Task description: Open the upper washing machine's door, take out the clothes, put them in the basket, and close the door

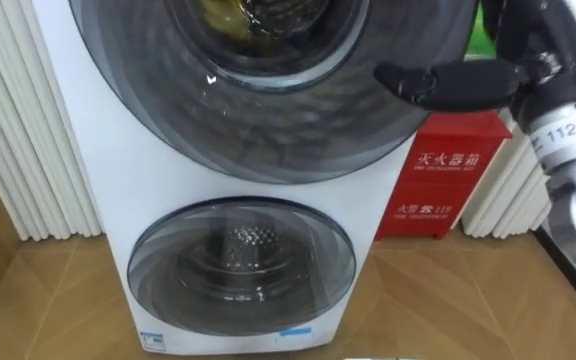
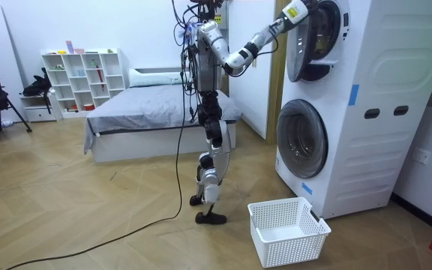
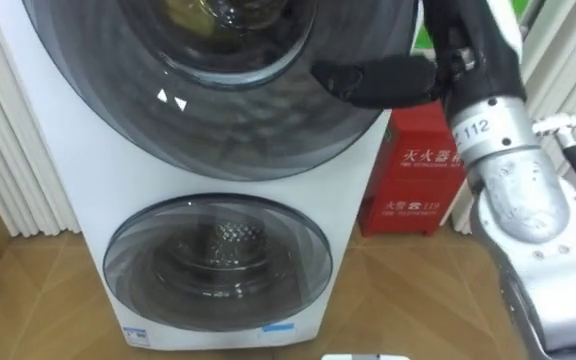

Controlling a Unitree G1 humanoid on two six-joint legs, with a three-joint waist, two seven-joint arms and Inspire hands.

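1. The stacked washing machine (image 2: pixel 373 112) stands before the robot, whose right arm is raised, probably because the load sits in the top drum.
2. The upper door (image 1: pixel 268 120) lies just under the raised hand; whether it is latched cannot be told.
3. The white basket (image 2: pixel 287 229), supplied by the room view, waits on the floor well below the hand, presumably to receive the wash.
4. The dark part of the right gripper juts out across the door glass.
5. The right hand (image 2: pixel 296 10) meets the door's top edge; whether its fingers are spread or closed cannot be told.
6. The clothes (image 1: pixel 223 12), apparently the yellowish bundle the eye views catch through the glass, remain in the drum.
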